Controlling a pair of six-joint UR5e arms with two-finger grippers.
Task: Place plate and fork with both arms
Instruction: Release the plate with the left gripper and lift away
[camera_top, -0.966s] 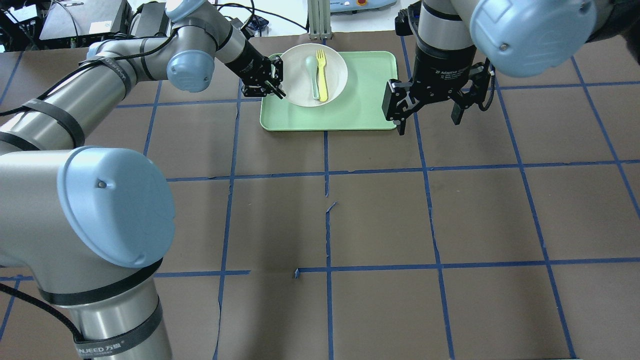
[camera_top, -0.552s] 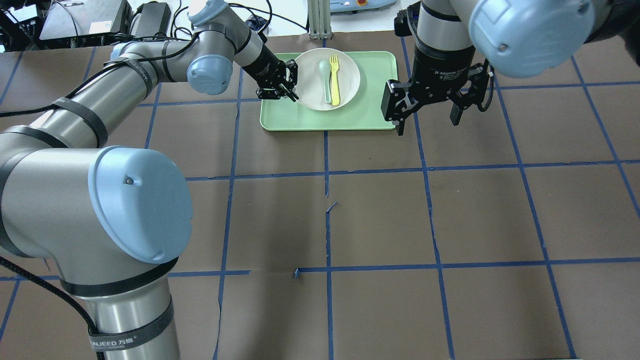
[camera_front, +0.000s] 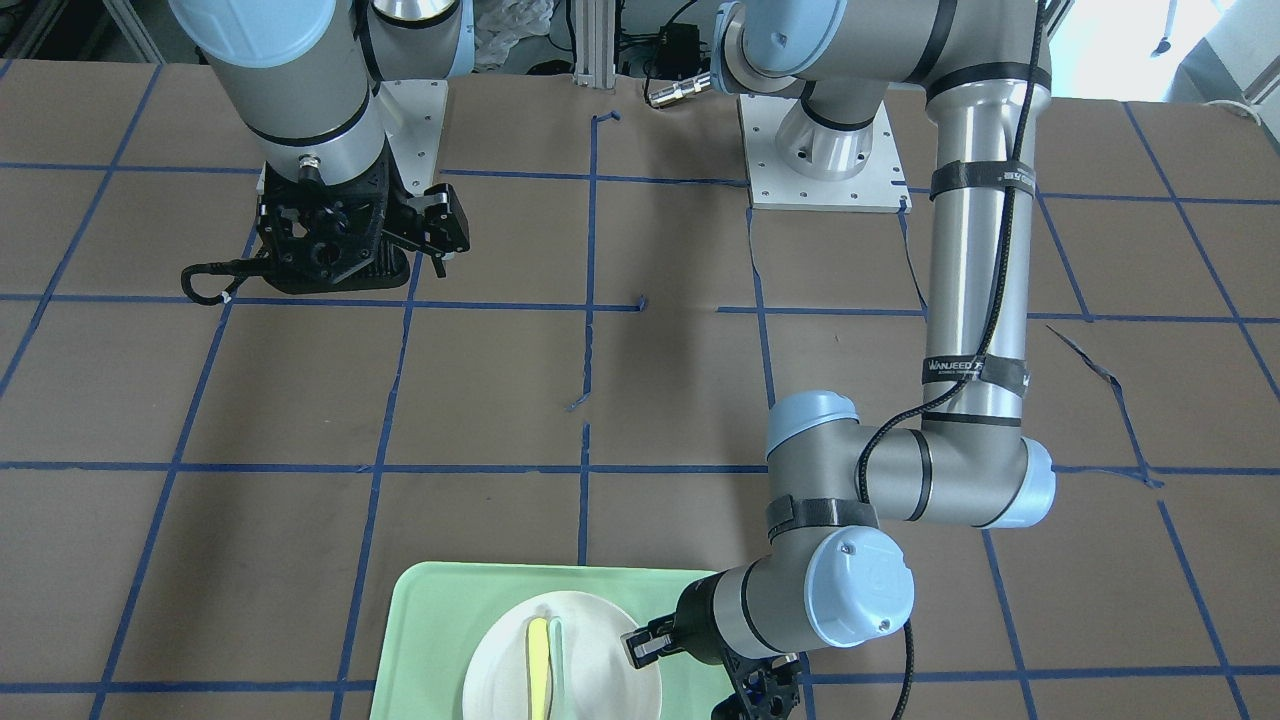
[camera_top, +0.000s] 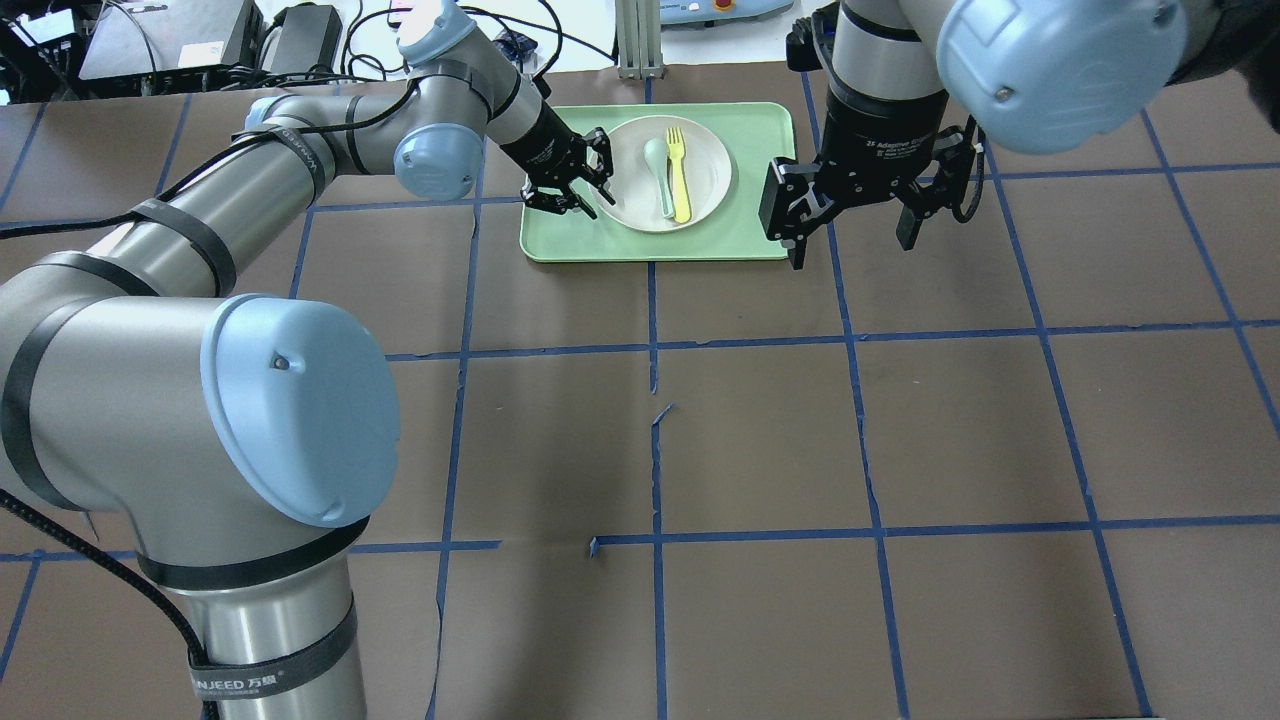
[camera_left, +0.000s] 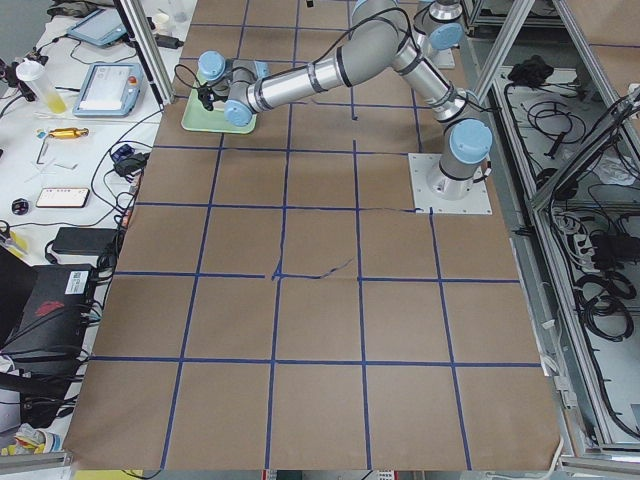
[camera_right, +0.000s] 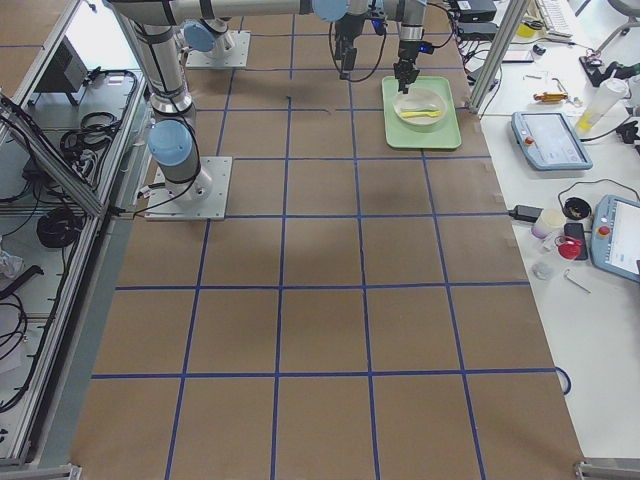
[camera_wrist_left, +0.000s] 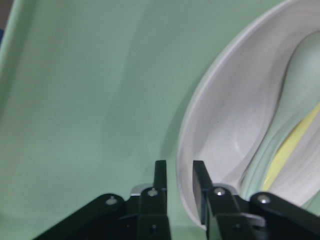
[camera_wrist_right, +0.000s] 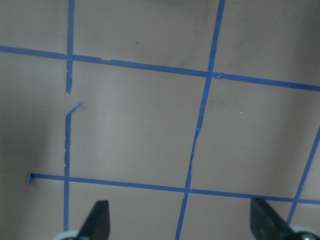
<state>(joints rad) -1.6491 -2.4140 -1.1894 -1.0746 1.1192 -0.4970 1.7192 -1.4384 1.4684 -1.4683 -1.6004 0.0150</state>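
The off-white plate (camera_top: 640, 200) lies in the light green tray (camera_top: 750, 200), with the pale yellow fork (camera_top: 679, 180) and a grey-green spoon (camera_top: 658, 170) lying in it. My left gripper (camera_top: 592, 195) is opening around the plate's left rim. The left wrist view shows the rim (camera_wrist_left: 185, 145) between the fingers (camera_wrist_left: 160, 175), and the fork (camera_wrist_left: 290, 150) beyond them. I cannot tell whether the plate is lifted off the tray. My right gripper (camera_top: 850, 225) is open and empty, hovering just right of the tray, its open fingertips (camera_wrist_right: 100, 217) over bare table.
The tray (camera_front: 430, 620) sits at the far middle of the brown table with its blue tape grid (camera_top: 655, 430). Cables and equipment (camera_top: 160, 40) lie beyond the table's far edge. The left arm's elbow (camera_top: 435, 160) hangs left of the tray.
The left gripper has moved the plate, with fork and spoon in it, to the right and a little nearer me within the tray. The right gripper has barely moved.
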